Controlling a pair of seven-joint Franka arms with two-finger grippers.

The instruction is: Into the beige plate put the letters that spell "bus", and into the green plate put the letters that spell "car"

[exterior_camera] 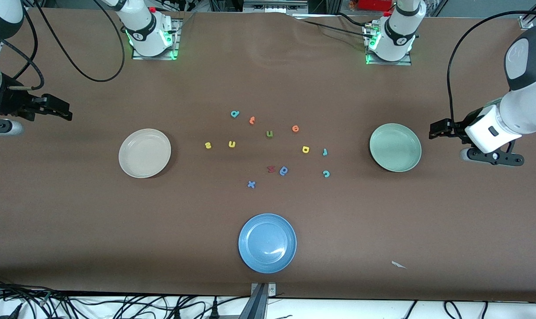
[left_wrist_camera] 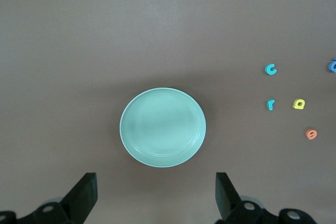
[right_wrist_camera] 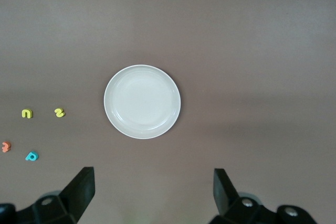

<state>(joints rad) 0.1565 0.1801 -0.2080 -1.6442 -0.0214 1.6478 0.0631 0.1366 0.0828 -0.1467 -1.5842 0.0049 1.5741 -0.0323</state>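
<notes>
While both open hands are waiting, left hand (exterior_camera: 434, 131) beside the green plate (exterior_camera: 395, 147), the light, squashy teal "c" (exterior_camera: 326, 173) is inviting an edge pinch.

Matt brown table (exterior_camera: 383, 230), glossy plates, foam letters.
Smooth glazed sheen on the blue plate (exterior_camera: 250, 254), the green plate (exterior_camera: 376, 155) and the beige plate (exterior_camera: 128, 166); soft, dull foam look on the teal "c" (exterior_camera: 326, 173) and yellow "u" (exterior_camera: 231, 144); glossy white plastic on arm shells.
</notes>
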